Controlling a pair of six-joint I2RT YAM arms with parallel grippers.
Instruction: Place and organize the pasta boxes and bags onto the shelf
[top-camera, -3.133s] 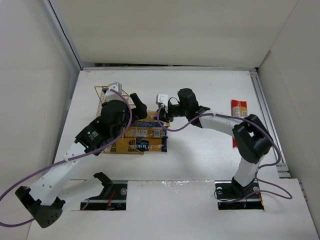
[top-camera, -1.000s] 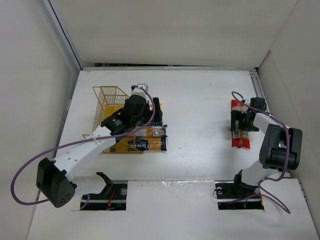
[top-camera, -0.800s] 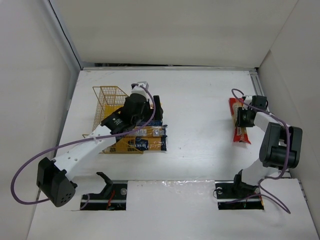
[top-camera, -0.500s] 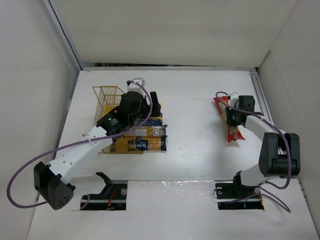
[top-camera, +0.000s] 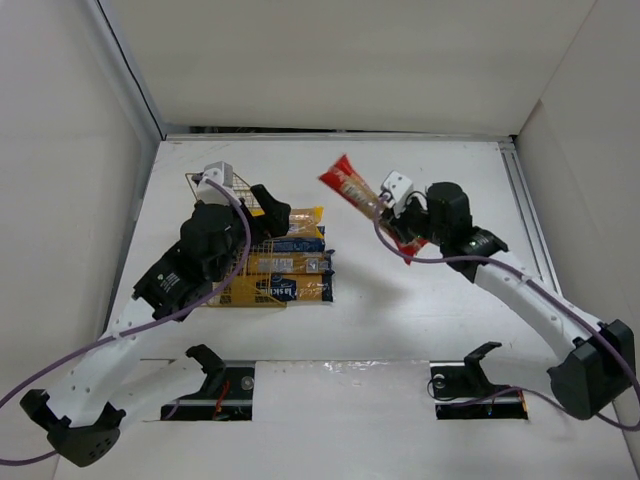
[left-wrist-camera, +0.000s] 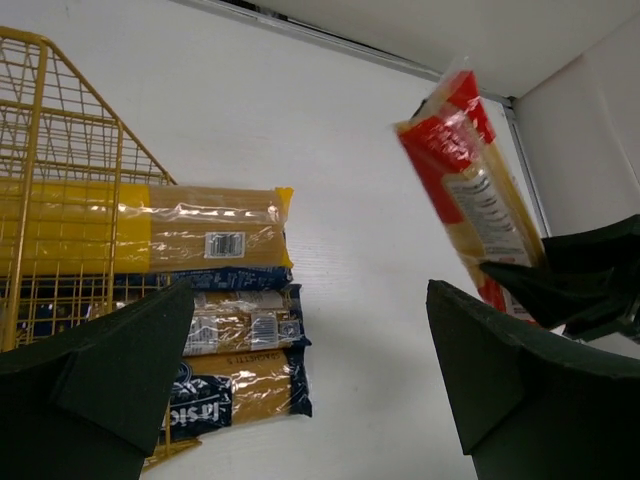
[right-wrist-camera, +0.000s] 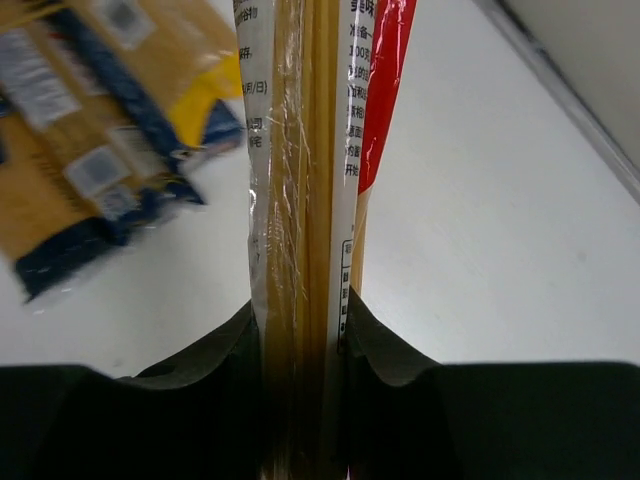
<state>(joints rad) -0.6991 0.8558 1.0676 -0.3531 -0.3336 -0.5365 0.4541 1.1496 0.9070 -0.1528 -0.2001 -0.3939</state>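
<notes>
My right gripper is shut on the shorter red-orange pack, which hangs tilted above the middle of the table. In the right wrist view the pack stands pinched between both fingers. The left gripper is wide open and empty, above the stack of pasta packs beside the gold wire shelf. The left wrist view shows the shelf, a yellow bag reaching into it, a clear-and-blue bag, an orange-yellow pack with a dark blue label, and the lifted red pack.
White walls close in the table on the left, the back and the right. A metal rail runs along the right edge. Two arm bases sit at the near edge. The left arm's purple cable loops over the shelf.
The right gripper closed on the red-orange pack at the right edge, lifted it and carried it left toward the table's middle. The left arm rose a little over the shelf.
</notes>
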